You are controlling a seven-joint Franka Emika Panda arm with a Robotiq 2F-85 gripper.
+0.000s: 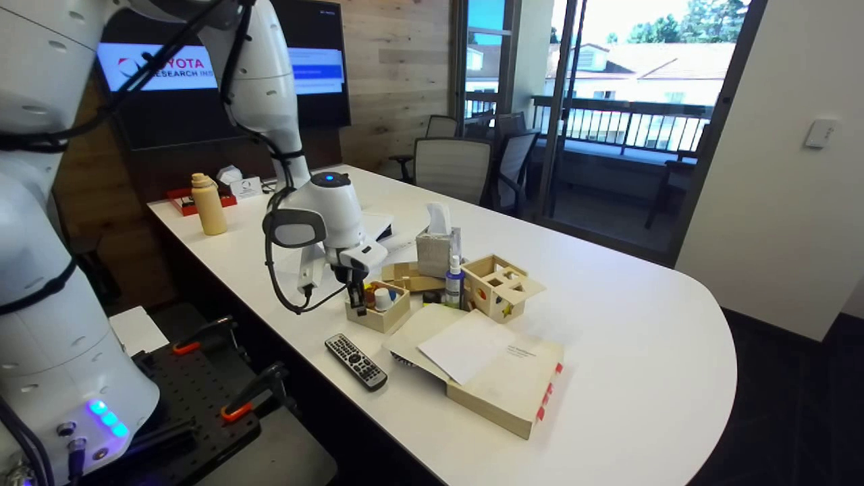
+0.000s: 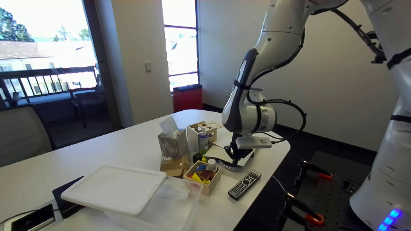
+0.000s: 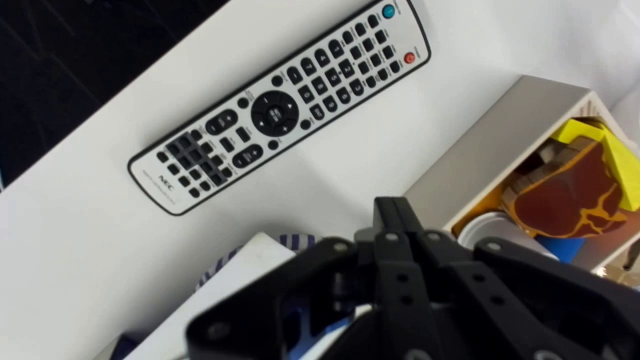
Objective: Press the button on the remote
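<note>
The remote (image 3: 275, 114) lies flat on the white table near its edge, buttons up. In the wrist view its face is silver with dark buttons, a red button (image 3: 409, 57) and a teal button (image 3: 388, 11) at one end, and a round pad in the middle. It also shows whole in both exterior views (image 1: 356, 361) (image 2: 245, 184). My gripper (image 3: 392, 200) is shut, its fingertips together with nothing between them. It points down beside the remote, apart from it, by the wooden box and the book. It also shows in both exterior views (image 1: 361, 312) (image 2: 236, 163).
A small wooden box (image 1: 379, 320) of toy pieces stands close by the fingertips. A thick open book (image 1: 503, 398) lies beside the remote. A spray bottle (image 1: 453, 283), tissue box (image 1: 435, 253) and wooden shape sorter (image 1: 493, 310) stand behind. A lidded plastic bin (image 2: 115, 189) is farther along.
</note>
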